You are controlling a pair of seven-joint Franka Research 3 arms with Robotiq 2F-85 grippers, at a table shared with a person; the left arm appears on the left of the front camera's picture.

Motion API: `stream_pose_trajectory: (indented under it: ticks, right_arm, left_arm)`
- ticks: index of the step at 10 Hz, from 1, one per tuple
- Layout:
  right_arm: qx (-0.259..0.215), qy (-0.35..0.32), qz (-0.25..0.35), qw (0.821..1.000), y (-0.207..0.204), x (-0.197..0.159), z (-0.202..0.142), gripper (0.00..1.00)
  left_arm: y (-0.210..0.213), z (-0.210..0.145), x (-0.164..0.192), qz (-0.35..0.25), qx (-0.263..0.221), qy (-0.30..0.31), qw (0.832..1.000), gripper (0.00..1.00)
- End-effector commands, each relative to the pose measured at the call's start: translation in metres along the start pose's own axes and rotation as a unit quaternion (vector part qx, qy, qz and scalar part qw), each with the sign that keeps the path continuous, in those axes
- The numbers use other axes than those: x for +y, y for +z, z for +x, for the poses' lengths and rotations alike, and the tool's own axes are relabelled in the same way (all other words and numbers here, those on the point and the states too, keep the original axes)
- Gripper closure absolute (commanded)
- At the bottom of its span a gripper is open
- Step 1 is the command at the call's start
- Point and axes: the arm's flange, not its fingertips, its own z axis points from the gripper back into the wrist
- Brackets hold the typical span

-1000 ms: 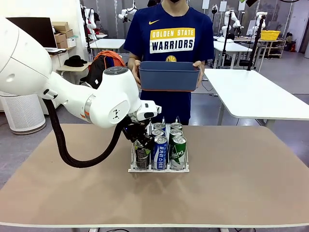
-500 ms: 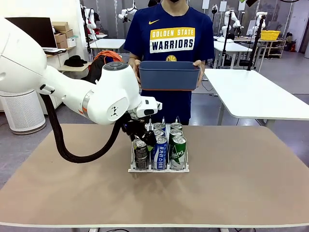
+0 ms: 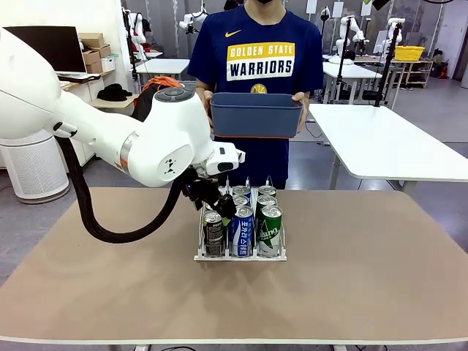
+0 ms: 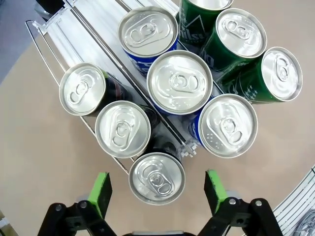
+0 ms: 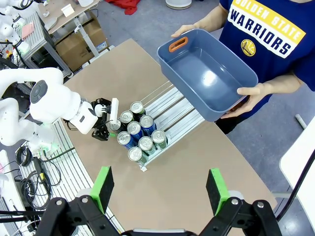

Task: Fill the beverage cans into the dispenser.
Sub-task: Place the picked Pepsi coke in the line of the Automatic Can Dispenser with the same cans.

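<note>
- Cans (image 4: 179,81) are standing upright, nine filling the dispenser (image 3: 240,255) lanes at table centre
- Left gripper (image 4: 157,189) is hanging wide, straddling the nearest black can (image 4: 157,178) directly beneath it, gripping nothing
- Right gripper (image 5: 160,189) is gaping empty, well apart

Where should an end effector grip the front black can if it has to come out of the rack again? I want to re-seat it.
Grip the front black can across its upper body just below the rim, coming straight down from above. It stands upright in the dispenser, with a wire divider and neighbouring cans close beside it, so side access looks blocked. The left end effector already straddles it, open.
</note>
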Motion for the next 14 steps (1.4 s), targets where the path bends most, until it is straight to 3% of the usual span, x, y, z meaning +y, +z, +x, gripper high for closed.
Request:
stream_pose_trajectory:
  ticks: [1,14]
  right_arm:
    - [0.001,-0.005,0.002,1.000,-0.0003,0.0012,-0.0006,0.00]
    - [0.001,-0.005,0.002,1.000,-0.0003,0.0012,-0.0006,0.00]
  left_arm:
    - [-0.0016,0.0020,0.0016,-0.005,0.000,-0.002,1.000,0.00]
    - [-0.0016,0.0020,0.0016,-0.005,0.000,-0.002,1.000,0.00]
